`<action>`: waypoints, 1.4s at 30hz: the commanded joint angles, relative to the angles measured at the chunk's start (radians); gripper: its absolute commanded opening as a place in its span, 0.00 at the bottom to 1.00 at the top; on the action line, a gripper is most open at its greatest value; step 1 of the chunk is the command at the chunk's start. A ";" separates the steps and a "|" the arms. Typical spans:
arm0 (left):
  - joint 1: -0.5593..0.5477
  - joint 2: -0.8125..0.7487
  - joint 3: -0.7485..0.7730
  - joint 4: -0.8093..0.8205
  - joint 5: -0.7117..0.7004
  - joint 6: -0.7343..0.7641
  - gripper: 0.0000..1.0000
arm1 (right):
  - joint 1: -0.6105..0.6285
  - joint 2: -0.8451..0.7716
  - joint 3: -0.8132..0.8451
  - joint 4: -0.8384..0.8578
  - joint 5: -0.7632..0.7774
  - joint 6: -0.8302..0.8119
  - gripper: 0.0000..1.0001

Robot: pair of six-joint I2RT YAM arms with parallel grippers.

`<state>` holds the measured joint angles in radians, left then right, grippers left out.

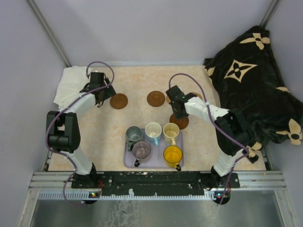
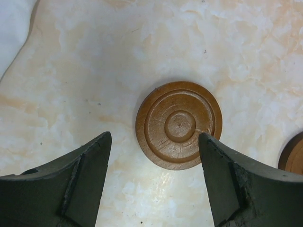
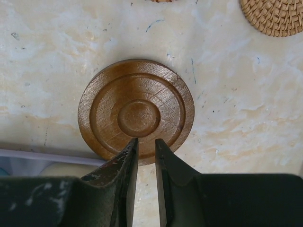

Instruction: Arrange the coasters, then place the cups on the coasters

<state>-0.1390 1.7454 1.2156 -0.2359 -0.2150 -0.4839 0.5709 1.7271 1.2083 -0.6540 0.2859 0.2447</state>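
Observation:
A dark brown coaster (image 1: 119, 100) (image 2: 179, 125) lies flat on the table, just beyond my left gripper (image 1: 100, 98) (image 2: 154, 136), which is open wide and holds nothing. A second brown coaster (image 1: 155, 98) (image 2: 293, 156) lies to its right. A third brown coaster (image 1: 181, 123) (image 3: 136, 109) lies beside the tray. My right gripper (image 1: 177, 113) (image 3: 147, 140) hangs over its far edge, almost shut, with only a narrow empty gap. A woven tan coaster (image 3: 272, 16) lies further back. The grey-green (image 1: 134, 135), white (image 1: 153, 130), cream (image 1: 171, 131), mauve (image 1: 141, 150) and yellow (image 1: 173, 154) cups stand on the tray.
The lavender tray (image 1: 128, 162) sits at the near middle of the table. A white cloth (image 1: 71, 82) (image 2: 12, 28) lies at the back left corner. A black patterned blanket (image 1: 255, 80) is heaped along the right side.

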 commanded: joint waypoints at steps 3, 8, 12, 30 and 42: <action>0.004 -0.061 -0.047 0.006 -0.001 0.014 0.80 | -0.006 0.029 0.030 0.013 0.001 0.023 0.13; 0.004 -0.074 -0.054 0.002 -0.007 0.015 0.81 | -0.006 0.069 0.020 0.008 -0.010 0.030 0.04; 0.003 -0.074 -0.052 0.003 -0.002 0.009 0.81 | -0.009 0.098 0.019 0.006 -0.025 0.027 0.04; 0.004 -0.059 -0.042 -0.002 -0.027 0.011 0.82 | 0.014 0.279 0.229 -0.008 -0.225 -0.041 0.03; 0.004 -0.035 -0.030 -0.010 -0.049 0.017 0.83 | 0.098 0.486 0.517 -0.074 -0.317 -0.103 0.05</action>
<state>-0.1390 1.7111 1.1671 -0.2405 -0.2447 -0.4744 0.6262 2.1147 1.6173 -0.7174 0.0433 0.1764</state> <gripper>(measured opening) 0.827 0.044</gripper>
